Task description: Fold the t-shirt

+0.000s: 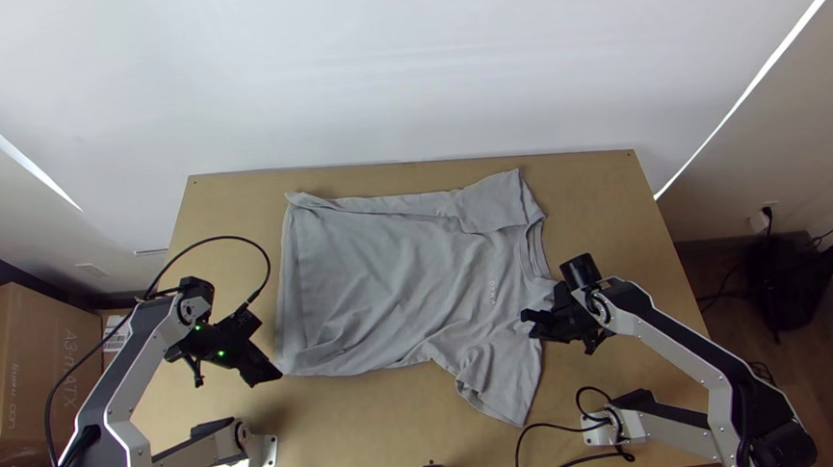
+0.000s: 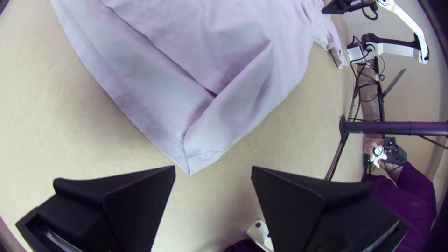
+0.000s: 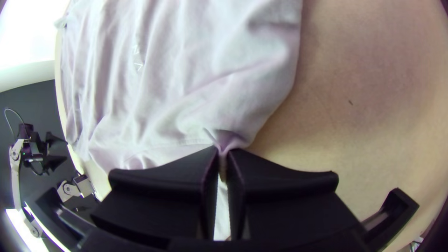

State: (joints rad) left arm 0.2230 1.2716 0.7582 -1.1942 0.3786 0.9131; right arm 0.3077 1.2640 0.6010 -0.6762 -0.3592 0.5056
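In the top view the grey t-shirt (image 1: pixel 390 274) lies spread on the desk (image 1: pixel 369 410), its upper sleeve (image 1: pixel 492 203) turned inward. At right, the right gripper (image 1: pixel 530 323) is at the shoulder, probably to raise that side for folding; the left gripper (image 1: pixel 271 373) is beside the lower-left hem corner (image 1: pixel 287 364).

In the left wrist view its fingers (image 2: pixel 140 200) stand wide apart, empty, presumably to take that corner.

In the right wrist view the fingers pinch shoulder cloth tightly.
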